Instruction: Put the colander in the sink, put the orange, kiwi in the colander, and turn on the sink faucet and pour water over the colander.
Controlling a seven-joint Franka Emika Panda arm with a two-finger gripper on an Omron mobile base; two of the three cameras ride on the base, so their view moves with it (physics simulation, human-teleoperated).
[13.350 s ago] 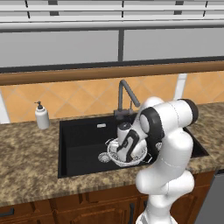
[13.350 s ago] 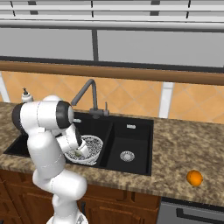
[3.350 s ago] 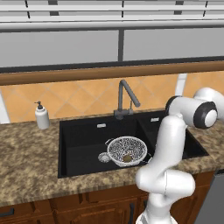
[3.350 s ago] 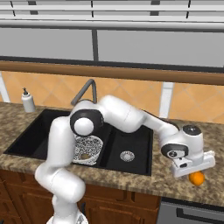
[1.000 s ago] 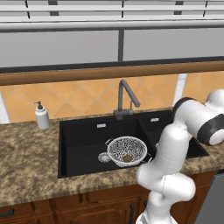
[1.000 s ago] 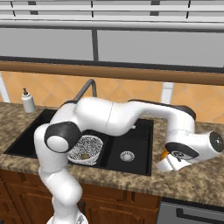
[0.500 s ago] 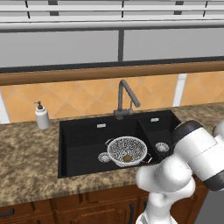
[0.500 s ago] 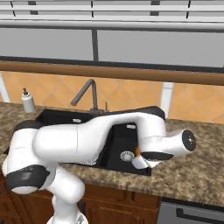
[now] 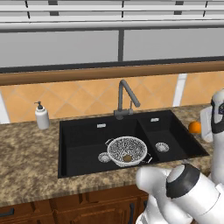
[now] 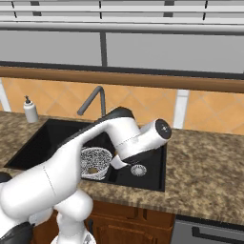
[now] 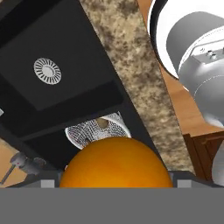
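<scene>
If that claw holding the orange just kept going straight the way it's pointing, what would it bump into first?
Probably the colander, sitting in the black sink with the kiwi in it. In the hand view it lies right past the orange in the gripper. Depth is hard to judge.

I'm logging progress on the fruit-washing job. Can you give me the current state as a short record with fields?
colander: in the larger basin of the sink
kiwi: inside the colander
orange: held in the gripper, off the counter, not yet in the colander
faucet: spout over the larger basin, no water visible
soap dispenser: upright on the counter, left of the sink
left to do: drop the orange in, run the water
</scene>
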